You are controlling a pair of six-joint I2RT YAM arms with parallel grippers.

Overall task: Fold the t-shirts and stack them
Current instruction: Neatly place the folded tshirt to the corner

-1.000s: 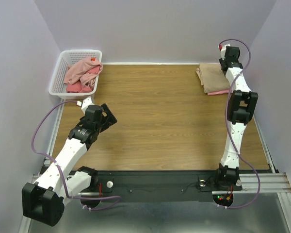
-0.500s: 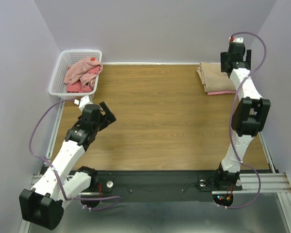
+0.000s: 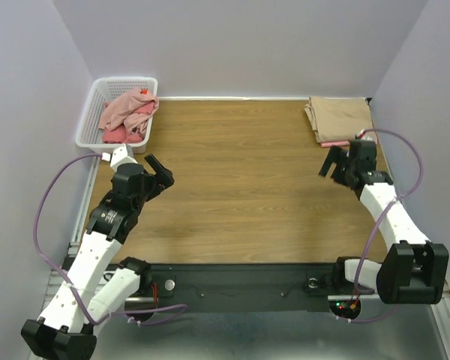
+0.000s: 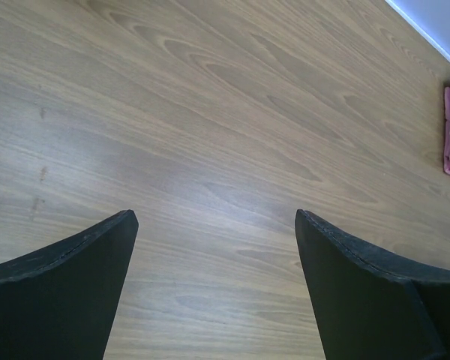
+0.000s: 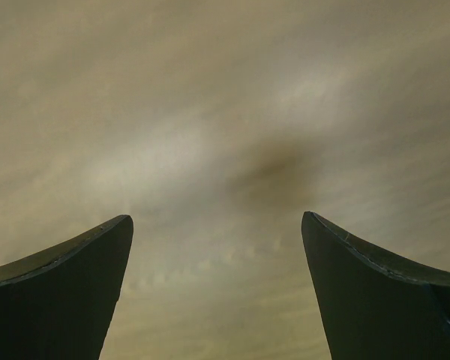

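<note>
Reach for t-shirts (image 3: 127, 112) in basket (image 3: 87, 120) just beyond left gripper (image 3: 162, 171), well apart from right gripper (image 3: 330, 169); all 4 fingers spread wide, empty.

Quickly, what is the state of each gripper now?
Left gripper: open, holding nothing.
Right gripper: open, holding nothing.

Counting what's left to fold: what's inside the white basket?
The white basket holds a crumpled dusty-pink shirt lying on a red shirt. Anything beneath that heap is covered, so I can't tell if there are more.
</note>
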